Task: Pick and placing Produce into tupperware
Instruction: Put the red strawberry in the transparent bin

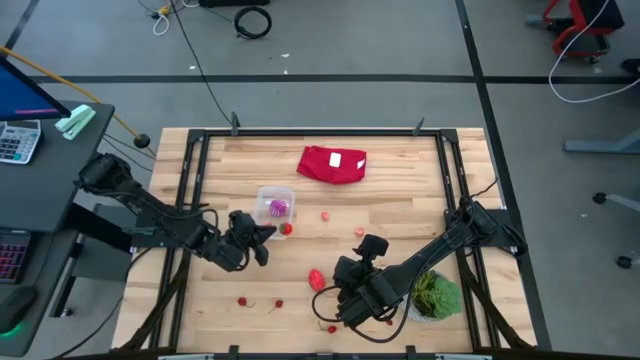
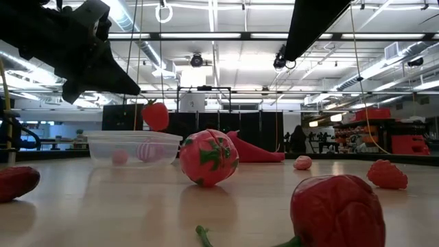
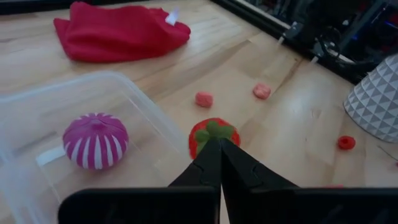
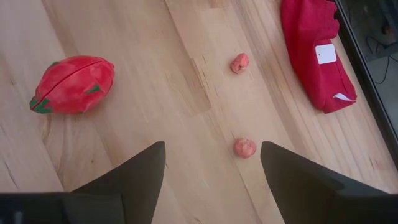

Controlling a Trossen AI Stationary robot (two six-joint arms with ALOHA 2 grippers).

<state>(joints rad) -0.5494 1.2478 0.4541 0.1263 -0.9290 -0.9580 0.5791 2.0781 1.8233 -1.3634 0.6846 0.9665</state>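
The clear tub [image 1: 276, 204] sits left of the table's middle with the purple striped piece [image 3: 95, 140] inside. My left gripper [image 1: 271, 232] is over the tub's near right corner, shut on a red strawberry [image 1: 286, 229]. In the low view the strawberry [image 2: 156, 115] is in the air above the tub's rim. My right gripper [image 1: 335, 298] hovers open near the table's near edge. The red oval piece [image 1: 317, 278] lies on the wood beside it and shows in the right wrist view [image 4: 73, 84]. Small red and pink pieces [image 1: 326, 215] [image 1: 359, 232] [image 1: 242, 300] lie scattered. My left gripper pinches the strawberry between its two fingertips at the green leafy end [image 3: 213, 130]. The fingers [image 2: 130, 88] slant down from the table's left. The strawberry hangs below the tips, lifted clear of the table, over the tub's near right corner.
A folded red cloth [image 1: 333, 164] lies toward the far edge. A green plant in a white pot [image 1: 436, 296] stands near the right near corner, close to my right arm. More small pieces [image 1: 278, 303] [image 1: 331, 327] lie by the near edge. Bare wood shows between tub and cloth.
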